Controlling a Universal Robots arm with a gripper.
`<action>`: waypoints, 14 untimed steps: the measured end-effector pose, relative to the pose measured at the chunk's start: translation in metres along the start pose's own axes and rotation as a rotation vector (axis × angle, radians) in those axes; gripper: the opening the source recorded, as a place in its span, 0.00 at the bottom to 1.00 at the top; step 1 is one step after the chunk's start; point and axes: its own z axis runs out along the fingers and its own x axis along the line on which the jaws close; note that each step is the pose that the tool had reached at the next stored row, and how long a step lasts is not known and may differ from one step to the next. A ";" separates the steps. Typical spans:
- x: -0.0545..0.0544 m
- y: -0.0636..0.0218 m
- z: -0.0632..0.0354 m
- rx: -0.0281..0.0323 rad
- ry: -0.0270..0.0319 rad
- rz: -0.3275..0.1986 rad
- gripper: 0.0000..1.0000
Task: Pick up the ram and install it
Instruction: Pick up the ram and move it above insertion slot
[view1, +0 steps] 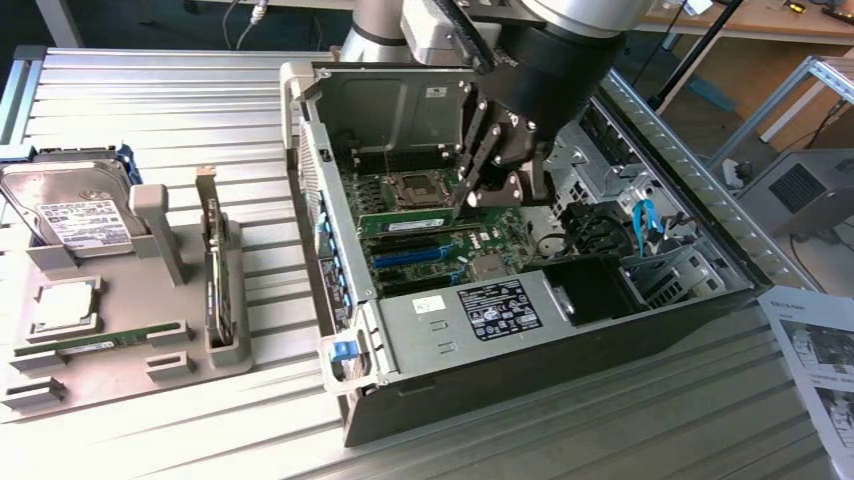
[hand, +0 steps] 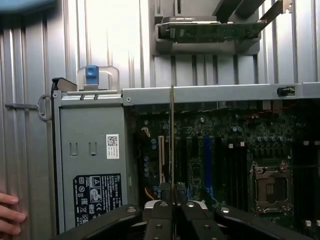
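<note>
Exterior view: to the exterior view's left of the open metal computer case (view1: 534, 380) sits a grey moulded tray (view1: 134, 385) holding a silver hard drive (view1: 74, 210), its white label unreadable. Inside the case, the boxy grey power supply (view1: 427, 338) carries a black sticker, print illegible. Over the green motherboard (view1: 501, 235), the black gripper (view1: 487, 195) pinches nearly closed on the ram (hand: 172, 135), a thin board seen edge-on.

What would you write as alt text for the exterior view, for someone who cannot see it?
A black robot gripper reaches into an open grey metal computer case, shut on a long thin green memory stick over the green motherboard. At the exterior view's left, a grey parts tray holds a silver hard drive.
</note>
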 end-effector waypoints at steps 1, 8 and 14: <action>0.000 -0.0029 -0.0001 -0.0001 0.0000 0.000 0.12; -0.001 -0.0226 -0.0007 -0.0006 0.0000 0.000 0.12; -0.002 -0.0418 -0.0013 -0.0008 0.0000 0.000 0.12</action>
